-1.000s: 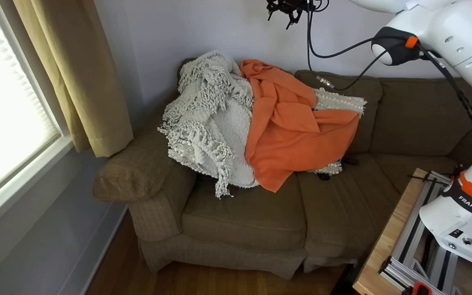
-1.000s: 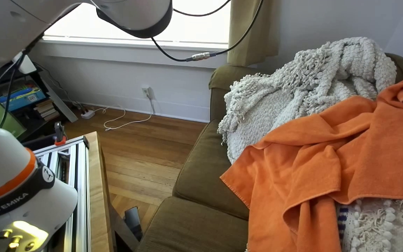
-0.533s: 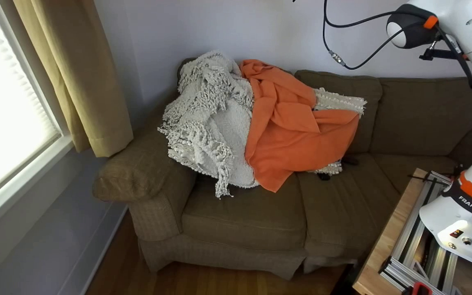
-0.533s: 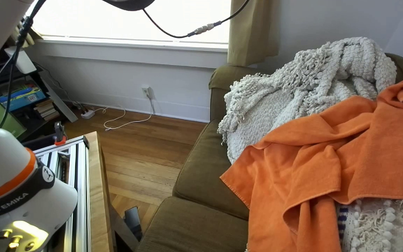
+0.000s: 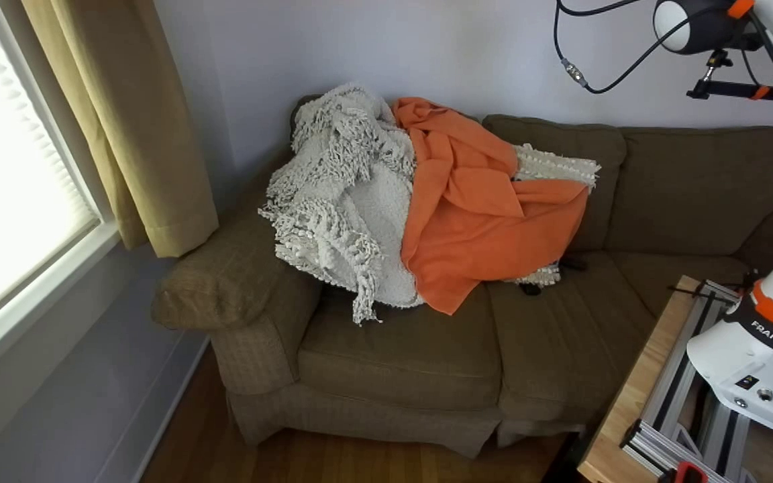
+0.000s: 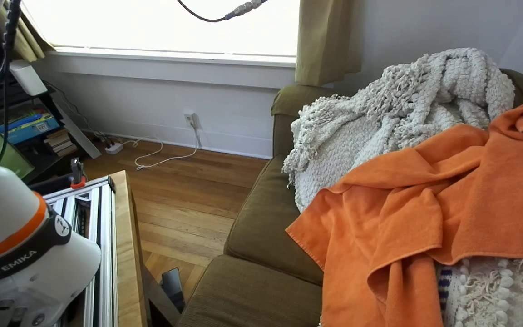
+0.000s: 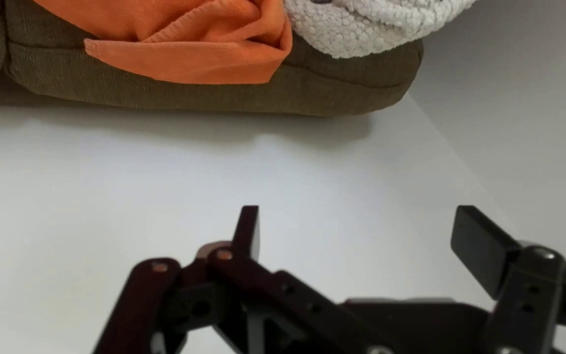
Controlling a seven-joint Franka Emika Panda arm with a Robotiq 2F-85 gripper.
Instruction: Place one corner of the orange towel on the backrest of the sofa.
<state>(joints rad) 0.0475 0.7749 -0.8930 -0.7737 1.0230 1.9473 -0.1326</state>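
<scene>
The orange towel [image 5: 467, 235] lies rumpled over the left part of the brown sofa [image 5: 400, 362]. Its upper end lies over the top of the backrest [image 5: 561, 134], and its lower end hangs onto the seat. It also shows in an exterior view [image 6: 402, 218], cut off at the right edge. In the wrist view the towel [image 7: 189, 59] drapes over the top of the backrest [image 7: 332, 93], with one corner at the left. My gripper [image 7: 359, 228] is open and empty, with white wall between its fingers. It is apart from the towel and out of both exterior views.
A white fringed blanket [image 5: 359, 194] lies beside and partly under the towel. A tan curtain [image 5: 138, 121] and a window [image 5: 11, 161] are at the left. The robot base [image 5: 762, 376] stands on a wooden table [image 5: 635, 389] before the sofa. A cable [image 5: 574, 74] hangs from the arm.
The arm has moved up and away, to the right in an exterior view. The gripper, visible at the top edge there one second ago, has left that view. The towel has not moved.
</scene>
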